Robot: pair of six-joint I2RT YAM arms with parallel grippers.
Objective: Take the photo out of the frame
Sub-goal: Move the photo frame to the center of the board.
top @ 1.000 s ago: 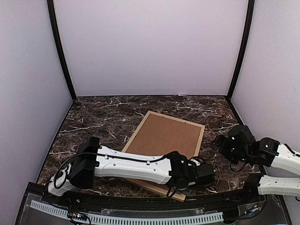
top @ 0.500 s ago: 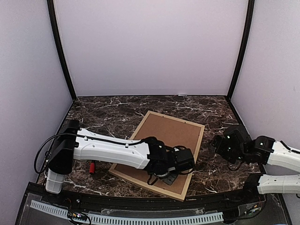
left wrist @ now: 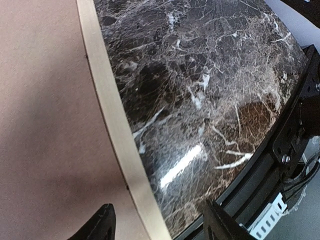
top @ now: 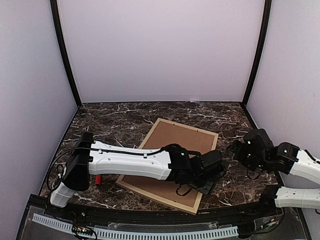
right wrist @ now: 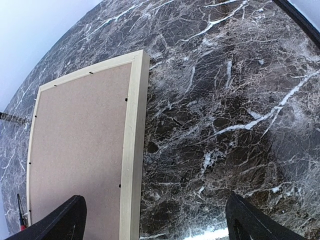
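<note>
Frame (right wrist: 134, 125) lying face down (brown backing (right wrist: 80, 150) up); left gripper (left wrist: 159, 222) straddling its edge, fingers apart; right gripper (right wrist: 155, 220) gaping too.

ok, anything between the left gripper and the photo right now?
Yes. The frame lies face-down, and the brown backing board fills its opening, so the photo is not visible at all. The left gripper is open above one side rail.

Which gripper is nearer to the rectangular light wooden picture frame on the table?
Left. The left gripper hangs over the light wooden frame; the right gripper hovers beside it, over marble.
</note>
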